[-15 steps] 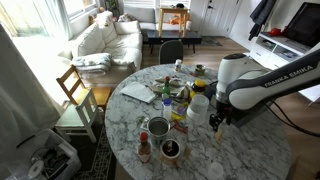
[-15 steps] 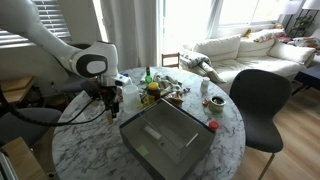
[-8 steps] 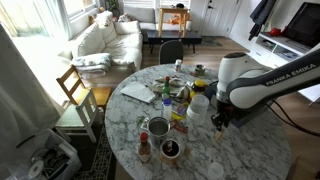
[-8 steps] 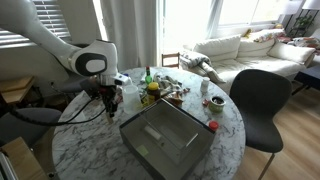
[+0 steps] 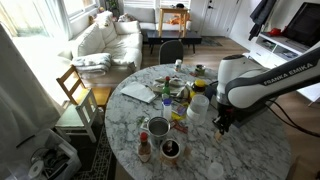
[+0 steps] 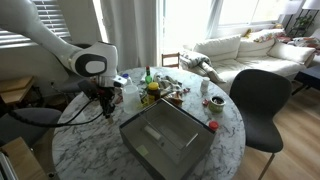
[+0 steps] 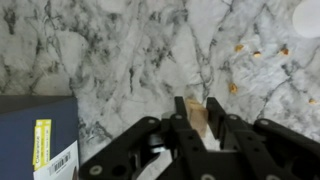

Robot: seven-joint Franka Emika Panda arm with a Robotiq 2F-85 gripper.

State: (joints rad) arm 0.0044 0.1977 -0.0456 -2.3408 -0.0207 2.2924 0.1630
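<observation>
In the wrist view my gripper (image 7: 200, 112) points down at the marble table (image 7: 120, 50). Its two black fingers (image 7: 184, 115) are pressed against a small tan piece (image 7: 200, 126), which is held above the tabletop between them. In both exterior views the gripper (image 5: 218, 122) (image 6: 112, 103) hangs low over the table near its edge, beside a white jug (image 5: 198, 106). What the tan piece is cannot be made out.
A dark blue box with a yellow label (image 7: 38, 142) lies close beside the gripper. Orange crumbs (image 7: 240, 47) dot the marble. Cans (image 5: 158, 128), a bottle (image 5: 144, 150) and papers (image 5: 138, 93) crowd the table; a grey box (image 6: 165, 138) sits mid-table. A black chair (image 6: 255, 100) stands alongside.
The arm has stayed almost in place over the table. The fingers appear to have drawn together around the tan piece.
</observation>
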